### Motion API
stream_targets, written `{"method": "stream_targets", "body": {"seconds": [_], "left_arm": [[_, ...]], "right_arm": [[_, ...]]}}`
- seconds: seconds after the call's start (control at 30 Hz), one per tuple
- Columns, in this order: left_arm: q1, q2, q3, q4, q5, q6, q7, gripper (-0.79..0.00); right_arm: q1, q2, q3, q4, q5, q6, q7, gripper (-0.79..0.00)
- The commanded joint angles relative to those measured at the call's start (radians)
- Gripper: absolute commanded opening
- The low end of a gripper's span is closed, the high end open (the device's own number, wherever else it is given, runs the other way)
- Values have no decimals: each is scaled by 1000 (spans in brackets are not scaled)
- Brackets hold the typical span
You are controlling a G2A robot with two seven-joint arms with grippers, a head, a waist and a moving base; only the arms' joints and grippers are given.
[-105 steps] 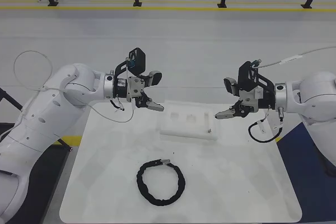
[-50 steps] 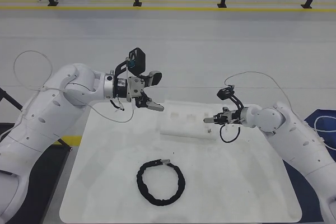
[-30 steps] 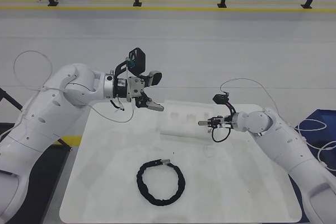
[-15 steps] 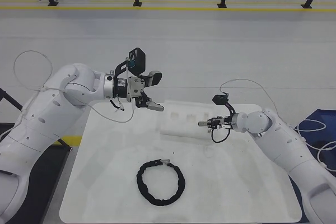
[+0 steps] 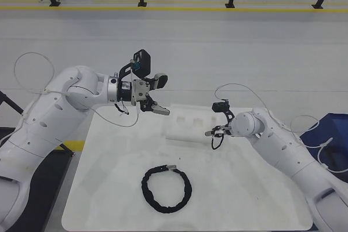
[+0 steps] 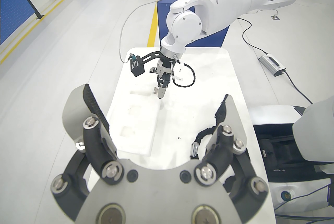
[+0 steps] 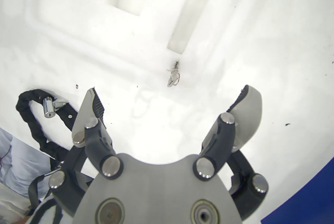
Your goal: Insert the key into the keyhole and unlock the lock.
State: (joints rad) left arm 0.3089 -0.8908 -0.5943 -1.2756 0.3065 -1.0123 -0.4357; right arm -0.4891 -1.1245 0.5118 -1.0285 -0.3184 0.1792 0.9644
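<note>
The right gripper, spread apart, hangs just short of the key, straight ahead on the foam block.

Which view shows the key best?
Right wrist view: the key lies unobstructed on the foam block, ahead of the open right gripper. Top and left wrist views show at most a speck beside that gripper.
</note>
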Motion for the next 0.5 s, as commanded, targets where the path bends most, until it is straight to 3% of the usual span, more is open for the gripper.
{"method": "stream_targets", "body": {"seconds": [0.0,0.27,0.47], "left_arm": [[0,0,0,0,0,0,0,0],[0,0,0,0,0,0,0,0],[0,0,0,0,0,0,0,0]], "right_arm": [[-2,-8,-1,15,15,8,2,0],[4,-58,-19,88,33,23,-27,-6],[20,-93,-36,132,14,71,-26,-225]]}}
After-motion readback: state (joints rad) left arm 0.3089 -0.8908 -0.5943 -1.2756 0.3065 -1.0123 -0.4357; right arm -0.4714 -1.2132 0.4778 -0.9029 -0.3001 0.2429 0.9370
